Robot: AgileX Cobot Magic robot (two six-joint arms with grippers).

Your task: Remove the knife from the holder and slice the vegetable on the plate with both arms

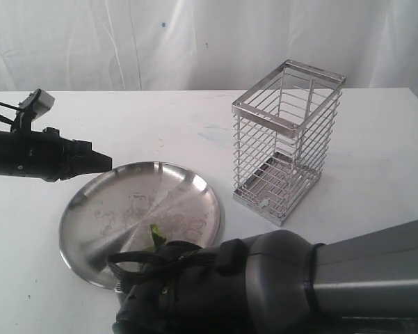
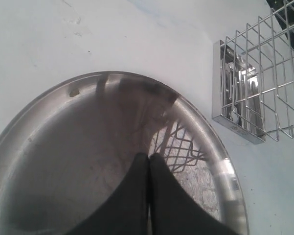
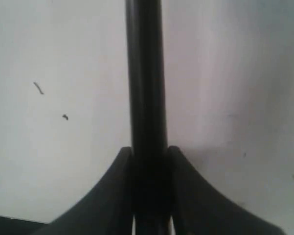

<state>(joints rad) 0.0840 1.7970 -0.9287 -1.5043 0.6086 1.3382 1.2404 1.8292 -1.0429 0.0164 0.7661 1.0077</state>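
The round steel plate (image 1: pixel 125 202) lies on the white table, left of the tall wire holder (image 1: pixel 288 139), which stands with nothing in it. A green piece of vegetable (image 1: pixel 154 238) shows at the plate's near edge, partly behind my right arm (image 1: pixel 278 285). My left gripper (image 1: pixel 104 163) hovers over the plate's far left rim; in the left wrist view this gripper (image 2: pixel 148 155) is shut and holds nothing above the plate (image 2: pixel 63 147). My right gripper (image 3: pixel 149 149) is shut on the black knife (image 3: pixel 146 73), which points out over bare white table. The knife is hidden in the exterior view.
The holder (image 2: pixel 254 83) stands just off the plate's rim in the left wrist view. A white curtain (image 1: pixel 195 42) closes off the back of the table. My right arm's grey link fills the near right foreground and covers the plate's front edge.
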